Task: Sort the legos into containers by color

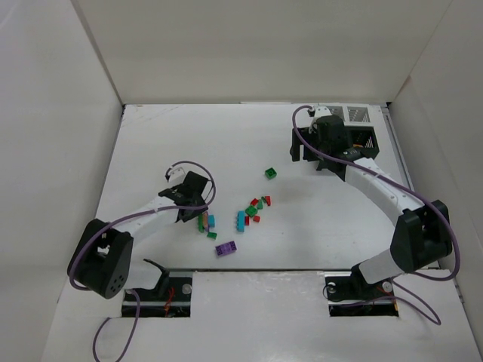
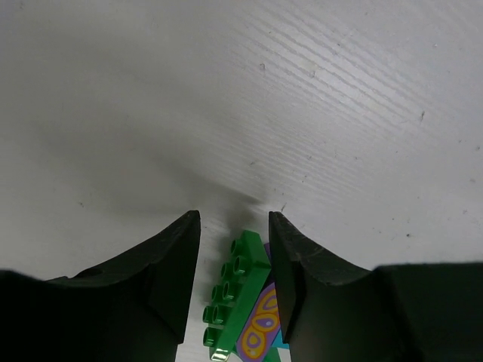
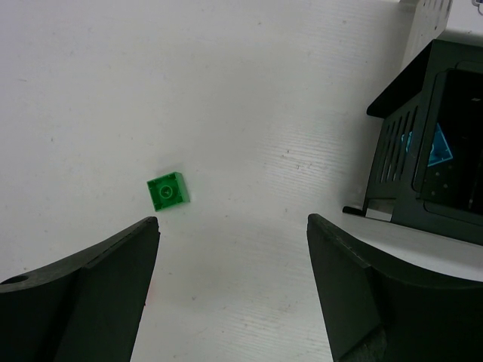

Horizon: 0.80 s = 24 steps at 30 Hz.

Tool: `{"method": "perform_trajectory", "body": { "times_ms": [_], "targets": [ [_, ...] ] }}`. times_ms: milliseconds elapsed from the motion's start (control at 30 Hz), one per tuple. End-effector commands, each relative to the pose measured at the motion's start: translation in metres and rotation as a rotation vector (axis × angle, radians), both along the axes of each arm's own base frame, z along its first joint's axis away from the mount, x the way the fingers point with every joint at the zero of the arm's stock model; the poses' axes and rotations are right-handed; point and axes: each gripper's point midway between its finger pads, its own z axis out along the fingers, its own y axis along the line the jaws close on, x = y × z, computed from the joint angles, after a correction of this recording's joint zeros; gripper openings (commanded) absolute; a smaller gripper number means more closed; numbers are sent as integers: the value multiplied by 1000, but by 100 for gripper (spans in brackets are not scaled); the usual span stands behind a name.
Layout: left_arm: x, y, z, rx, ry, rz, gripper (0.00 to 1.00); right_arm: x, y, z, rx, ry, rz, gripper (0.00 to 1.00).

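Left gripper (image 2: 234, 220) is straddling a green brick (image 2: 240, 286) lying against a purple printed brick (image 2: 260, 326), jaws narrow; clamped or not, cannot tell. Step in hand looks like picking green from the legos (image 1: 249, 211) scattered mid-tabletop (image 1: 189, 136). Right gripper (image 3: 232, 222) is hanging spread wide, empty, by the containers (image 1: 361, 117) at 1 o'clock. Next move calls for a firm pinch, a lift, then carrying it there.

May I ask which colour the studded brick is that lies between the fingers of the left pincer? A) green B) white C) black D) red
A: the left wrist view shows a green brick with two rows of studs lying between the parted fingers of the left pincer.
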Motion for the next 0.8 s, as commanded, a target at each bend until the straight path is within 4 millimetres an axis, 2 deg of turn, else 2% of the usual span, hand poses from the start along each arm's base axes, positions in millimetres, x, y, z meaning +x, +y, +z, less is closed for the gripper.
{"method": "perform_trajectory", "body": {
  "times_ms": [0,267,333,767],
  "targets": [
    [13,-1,16,-9,-46,38,37,10,1,24,6,-59,-8,83],
    [-5,-16,16,-42,-17,55,33,10,1,24,6,-59,-8,83],
    [-14,-13,10,-47,7,68,33,10,1,24,6,-59,-8,83],
    [-17,-14,6,-32,6,67,11,12,-3,24,13,-57,-22,82]
  ]
}}
